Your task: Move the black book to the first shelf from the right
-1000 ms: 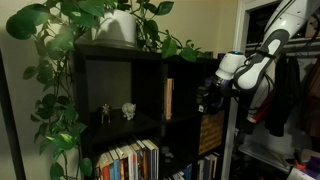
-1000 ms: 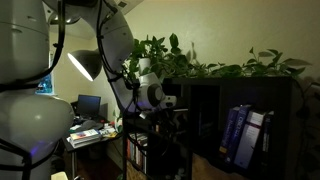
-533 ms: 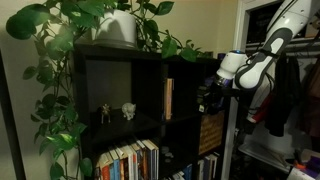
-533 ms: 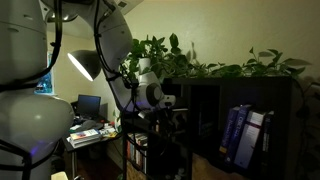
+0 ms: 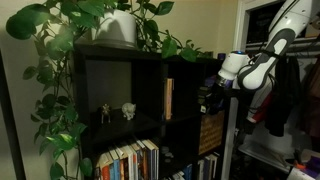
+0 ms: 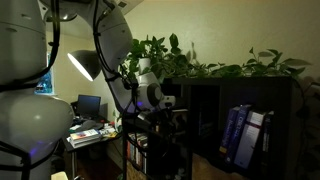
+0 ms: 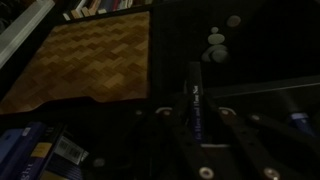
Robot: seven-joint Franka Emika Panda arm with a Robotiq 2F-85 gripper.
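Note:
In the wrist view my gripper (image 7: 197,120) is shut on the black book (image 7: 196,92). It is slim, with faint pale lettering on its dark spine, and stands between the two fingers. In an exterior view my gripper (image 5: 209,98) hangs at the right edge of the black shelf unit (image 5: 150,55), level with the upper compartments. The book is too dark to make out there. My gripper also shows in an exterior view (image 6: 172,107) in front of the shelf.
A tan-spined book (image 5: 168,98) and two small figurines (image 5: 116,112) stand in the upper compartments. A row of books (image 5: 130,160) fills the lower shelf. A woven basket (image 7: 90,65) and a blue book with a yellow label (image 7: 40,155) are close. Blue books (image 6: 240,135) show too. A leafy plant (image 5: 90,20) tops the unit.
The arm has shifted very slightly to the right in an exterior view. The book stays in the jaws.

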